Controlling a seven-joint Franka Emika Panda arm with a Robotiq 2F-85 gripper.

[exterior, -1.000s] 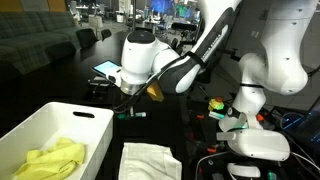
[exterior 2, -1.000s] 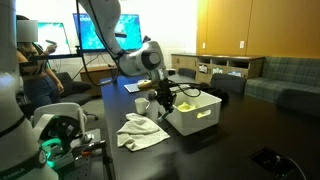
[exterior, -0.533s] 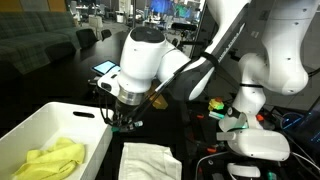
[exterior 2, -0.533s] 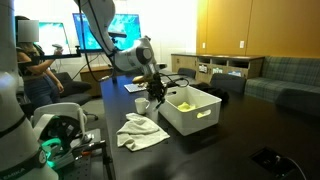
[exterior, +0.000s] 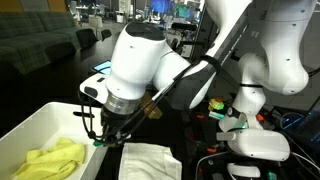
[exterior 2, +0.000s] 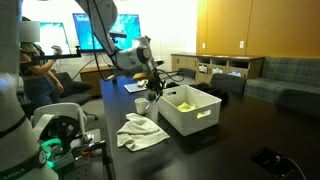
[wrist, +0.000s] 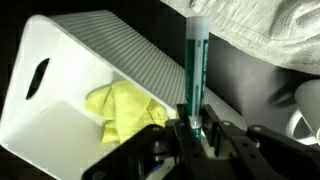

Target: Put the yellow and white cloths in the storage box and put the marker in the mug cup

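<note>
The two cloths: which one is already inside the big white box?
The yellow cloth. It lies crumpled inside the storage box, while the white cloth lies outside, beside the box.

Dark table (exterior 2: 235,148) with storage box (exterior 2: 192,112), white cloth (exterior 2: 143,131), mug (exterior 2: 141,105)

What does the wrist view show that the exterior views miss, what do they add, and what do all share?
Only the wrist view plainly shows the green marker clamped in the gripper. Only the exterior views show the robot's big white arm and the lit screens behind it. All share the white box with the yellow cloth inside, and the white cloth lying outside it.
</note>
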